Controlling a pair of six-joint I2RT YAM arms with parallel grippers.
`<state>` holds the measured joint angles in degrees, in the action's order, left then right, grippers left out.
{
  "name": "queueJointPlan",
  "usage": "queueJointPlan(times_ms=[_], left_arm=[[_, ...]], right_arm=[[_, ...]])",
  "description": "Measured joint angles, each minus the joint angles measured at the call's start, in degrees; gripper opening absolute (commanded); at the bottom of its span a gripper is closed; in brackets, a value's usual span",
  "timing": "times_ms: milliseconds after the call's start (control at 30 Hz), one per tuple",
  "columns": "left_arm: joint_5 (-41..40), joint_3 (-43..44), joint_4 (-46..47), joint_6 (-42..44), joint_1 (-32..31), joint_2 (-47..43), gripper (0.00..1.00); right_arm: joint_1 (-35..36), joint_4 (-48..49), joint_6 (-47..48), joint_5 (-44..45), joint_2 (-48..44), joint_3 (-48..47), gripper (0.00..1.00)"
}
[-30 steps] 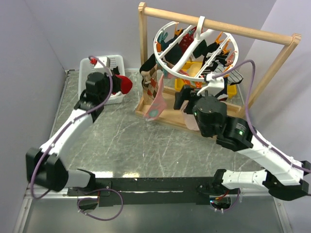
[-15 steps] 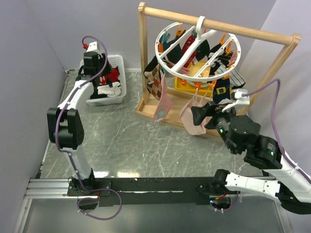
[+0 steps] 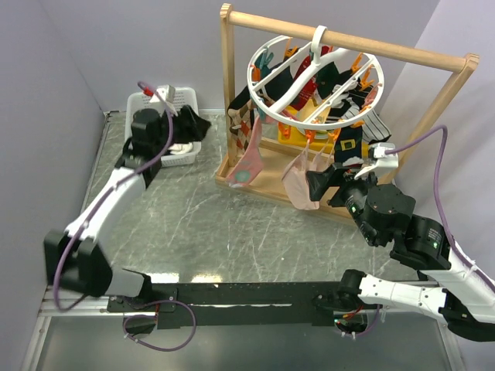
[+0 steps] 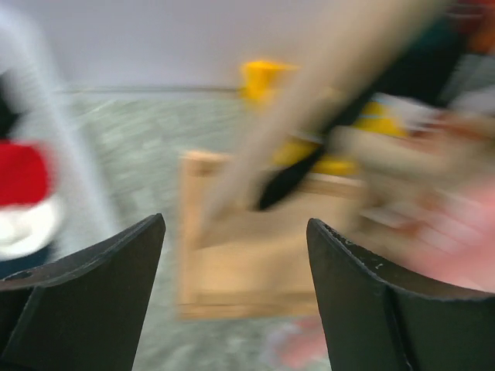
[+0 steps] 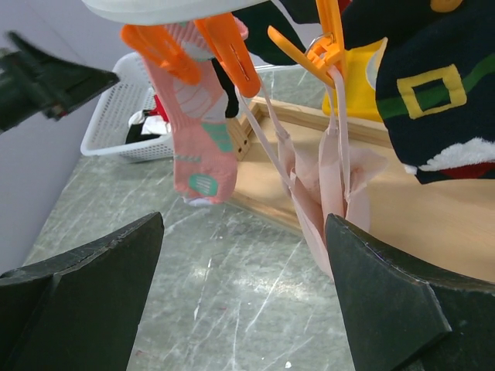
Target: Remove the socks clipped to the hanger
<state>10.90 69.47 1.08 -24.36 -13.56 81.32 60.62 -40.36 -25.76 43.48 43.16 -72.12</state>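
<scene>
The white ring hanger (image 3: 313, 77) hangs by its hook from the wooden rail, and several socks are clipped to it with orange clips (image 5: 224, 42). A pink sock (image 5: 197, 147) and a pale pink pair (image 5: 329, 185) dangle lowest; a black sock with a yellow buckle (image 5: 433, 100) hangs to the right. My right gripper (image 3: 315, 184) (image 5: 244, 220) is open and empty, just short of the pale pink pair (image 3: 300, 182). My left gripper (image 3: 193, 122) (image 4: 236, 224) is open and empty beside the basket, pointing toward the frame's base; its view is blurred.
A white basket (image 3: 147, 100) at the back left holds loose socks, including a red and white one (image 4: 23, 193). The tall wooden frame (image 3: 421, 124) and its base board (image 3: 267, 182) stand behind the hanging socks. A yellow bin (image 3: 367, 144) sits behind the base.
My left gripper carried a red sock over the basket, opened and let it go, then swung right toward the frame. The right gripper drew back from the hanger and has held still since.
</scene>
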Motion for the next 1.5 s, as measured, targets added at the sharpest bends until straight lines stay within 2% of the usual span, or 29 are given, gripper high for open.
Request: queueJointPlan(times_ms=[167, 300, 600, 800, 1000, 1067, 1167, 1200, 1300, 1400, 1500], left_arm=[[7.50, -8.68, 8.90, -0.39, -6.19, -11.80, 0.78], [13.31, -12.13, 14.80, -0.13, -8.41, -14.78, 0.75], [21.88, -11.85, 20.85, 1.73, -13.38, -9.25, 0.73], [21.64, -8.13, 20.33, 4.76, -18.56, -4.31, 0.70], [18.27, -3.63, 20.39, 7.26, -20.39, -0.70, 0.66], [15.98, -2.32, 20.33, 8.24, -20.76, 0.68, 0.60], [13.55, -1.33, 20.13, 9.33, -21.14, 2.12, 0.37], [13.16, -1.01, 20.04, 9.46, -21.18, 2.58, 0.25], [12.70, 0.70, 19.71, 9.97, -21.40, 4.20, 0.09], [12.17, 1.66, 19.19, 10.10, -21.57, 5.09, 0.09], [11.28, 1.66, 19.21, 10.12, -21.68, 5.09, 0.01]], right_arm=[[-0.02, 0.02, 0.72, -0.02, -0.09, -0.70, 0.92], [-0.02, 0.07, 1.18, -0.07, -0.76, -0.83, 0.92], [-0.02, 0.11, 1.42, -0.26, -1.20, -0.85, 0.92], [-0.02, 0.09, 1.40, -0.28, -1.75, -0.85, 0.91], [-0.02, 0.04, 1.40, -0.26, -2.71, -1.01, 0.91], [-0.02, 0.02, 1.40, -0.26, -2.97, -1.03, 0.91], [-0.02, 0.00, 1.38, -0.22, -3.28, -1.03, 0.90], [-0.02, 0.00, 1.40, -0.22, -3.34, -1.03, 0.90], [-0.02, 0.00, 1.40, -0.15, -3.41, -1.03, 0.90], [-0.02, 0.00, 1.40, -0.13, -3.41, -1.03, 0.90], [-0.02, 0.00, 1.44, -0.11, -3.41, -1.07, 0.90]])
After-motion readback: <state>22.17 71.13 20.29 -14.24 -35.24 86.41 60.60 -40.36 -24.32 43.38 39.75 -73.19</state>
